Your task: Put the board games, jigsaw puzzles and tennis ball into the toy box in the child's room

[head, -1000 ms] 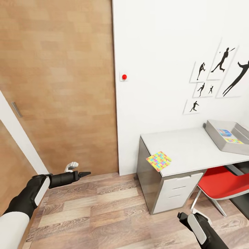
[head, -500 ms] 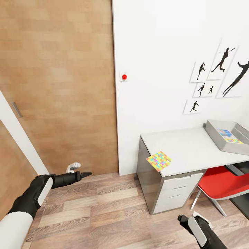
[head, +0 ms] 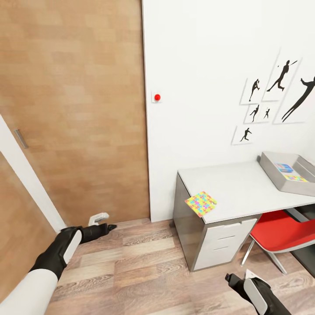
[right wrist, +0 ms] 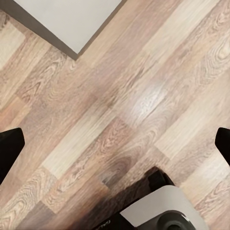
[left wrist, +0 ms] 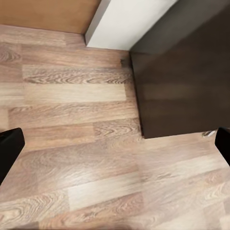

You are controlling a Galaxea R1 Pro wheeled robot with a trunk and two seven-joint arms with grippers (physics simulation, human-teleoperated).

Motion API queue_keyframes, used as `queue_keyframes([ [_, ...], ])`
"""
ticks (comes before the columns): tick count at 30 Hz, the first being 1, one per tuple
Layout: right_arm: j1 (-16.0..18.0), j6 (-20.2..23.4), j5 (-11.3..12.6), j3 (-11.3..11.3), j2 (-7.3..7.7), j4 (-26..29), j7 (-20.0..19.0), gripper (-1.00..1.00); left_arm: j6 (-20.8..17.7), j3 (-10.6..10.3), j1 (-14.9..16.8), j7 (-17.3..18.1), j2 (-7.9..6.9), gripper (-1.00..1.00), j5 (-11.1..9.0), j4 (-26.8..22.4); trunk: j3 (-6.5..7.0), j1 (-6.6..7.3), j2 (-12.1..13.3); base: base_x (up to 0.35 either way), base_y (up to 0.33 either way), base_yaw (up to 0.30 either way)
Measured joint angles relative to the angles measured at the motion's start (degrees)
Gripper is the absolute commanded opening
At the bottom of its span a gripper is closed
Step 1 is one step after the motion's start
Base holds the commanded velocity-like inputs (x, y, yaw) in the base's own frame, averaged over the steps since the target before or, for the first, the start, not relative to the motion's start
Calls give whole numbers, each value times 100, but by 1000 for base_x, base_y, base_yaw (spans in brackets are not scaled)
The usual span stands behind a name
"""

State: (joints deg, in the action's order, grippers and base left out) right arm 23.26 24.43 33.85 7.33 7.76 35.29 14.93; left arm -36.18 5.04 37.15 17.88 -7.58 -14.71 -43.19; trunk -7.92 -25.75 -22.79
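The toy box sits at the table's far right end, a blue board game and one jigsaw puzzle inside; the other puzzle overhangs the front left corner. My left gripper has dropped lower; I'm stowing arms. In both wrist views the fingers stand wide apart, the right fingers too, over bare floor, holding nothing.
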Motion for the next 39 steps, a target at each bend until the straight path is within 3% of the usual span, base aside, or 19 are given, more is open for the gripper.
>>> queue_keyframes([
  [10, -5, -77, 0, 14, 21, -24, -229, 100, 53, -1, -1, -90, 84, 100, -13, 16, 0, 0, 0, 0, 0, 0],
  [21, -165, -107, 11, 14, 387, -54, -1235, 100, 255, -3, -2, -161, 99, 100, 2, 24, 0, 2, -1, 91, -63, 0],
  [36, -198, -97, 53, 4, 500, -46, -1549, 100, 326, -17, -1, -233, 185, 100, 13, 26, 0, 0, 0, 48, -39, 0],
  [39, -266, -67, 64, 7, 599, 0, -1754, 100, 329, -66, -2, -236, 185, 100, 14, 25, 0, 0, 0, 0, 0, 0],
])
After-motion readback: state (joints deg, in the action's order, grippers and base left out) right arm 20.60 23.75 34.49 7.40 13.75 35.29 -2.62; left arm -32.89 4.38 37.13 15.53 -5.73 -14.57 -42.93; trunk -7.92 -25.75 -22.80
